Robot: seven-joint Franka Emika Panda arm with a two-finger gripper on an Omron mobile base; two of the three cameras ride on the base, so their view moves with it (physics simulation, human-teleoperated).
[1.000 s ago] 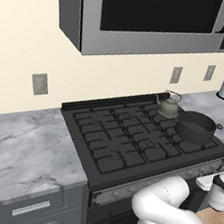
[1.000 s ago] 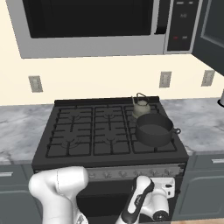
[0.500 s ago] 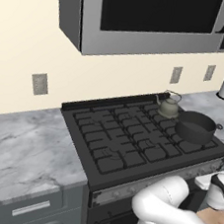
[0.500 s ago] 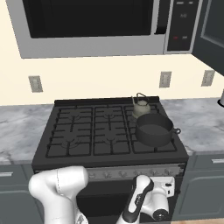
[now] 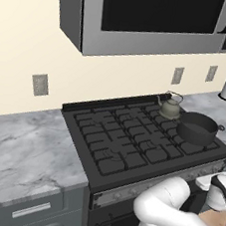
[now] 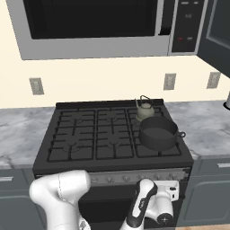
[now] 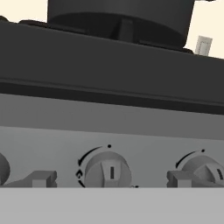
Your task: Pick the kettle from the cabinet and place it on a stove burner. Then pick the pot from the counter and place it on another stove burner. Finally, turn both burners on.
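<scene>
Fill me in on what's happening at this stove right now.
The kettle and the pot both sit on the right side of the black cooktop, kettle on the back burner, pot on the front one. The white arm is bent low in front of the stove, and its claw faces the row of front knobs, with one knob between the fingertips. No flame shows under either vessel.

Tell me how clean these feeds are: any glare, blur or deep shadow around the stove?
Left base view: flat, even light, no glare, kettle and pot crisp. Right base view: equally sharp, microwave window plain black. Hand view: soft and low-contrast, knob slightly blurred, pot a dark shadowed mass above.
</scene>
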